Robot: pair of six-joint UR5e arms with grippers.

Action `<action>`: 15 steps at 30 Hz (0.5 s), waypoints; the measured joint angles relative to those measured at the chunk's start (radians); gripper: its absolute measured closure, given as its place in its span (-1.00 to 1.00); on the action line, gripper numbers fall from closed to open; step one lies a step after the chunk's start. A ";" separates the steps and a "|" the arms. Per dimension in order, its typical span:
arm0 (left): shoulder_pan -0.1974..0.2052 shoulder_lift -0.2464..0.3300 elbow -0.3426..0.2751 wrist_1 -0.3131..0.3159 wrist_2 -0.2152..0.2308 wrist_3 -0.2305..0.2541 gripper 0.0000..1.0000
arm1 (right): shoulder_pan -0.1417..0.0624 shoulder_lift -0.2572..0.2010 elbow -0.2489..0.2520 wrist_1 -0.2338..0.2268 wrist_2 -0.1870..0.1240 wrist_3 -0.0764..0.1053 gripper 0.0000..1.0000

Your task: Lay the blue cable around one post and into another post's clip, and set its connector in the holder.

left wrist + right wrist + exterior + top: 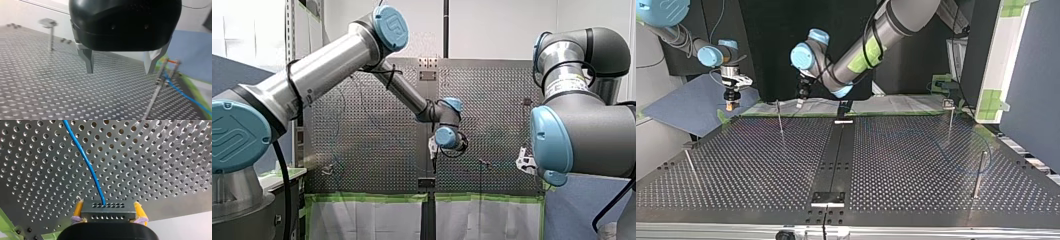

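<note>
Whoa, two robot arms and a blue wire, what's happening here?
Two arms are routing a blue cable across a perforated table. The right arm's jaws clamp the cable's connector near the table's edge. The left arm's jaws hang open beside a post the cable passes. The connector is not in a holder yet.

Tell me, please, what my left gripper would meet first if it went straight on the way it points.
Probably the bare perforated table: my left gripper points down at it, jaws open, nothing between. The post with the blue cable stands beside its path, though depth is unclear.
</note>
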 joint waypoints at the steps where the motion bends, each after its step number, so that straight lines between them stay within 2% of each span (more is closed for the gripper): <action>1: 0.001 0.008 -0.008 0.008 0.000 -0.007 -1.00 | 0.000 0.000 0.000 0.000 0.000 0.000 1.00; 8: 0.010 0.073 -0.073 0.073 -0.010 -0.067 -1.00 | 0.005 0.000 -0.001 0.001 0.000 0.000 1.00; 15: 0.021 0.136 -0.136 0.136 -0.050 -0.084 -1.00 | 0.013 0.000 -0.001 0.004 0.000 0.000 1.00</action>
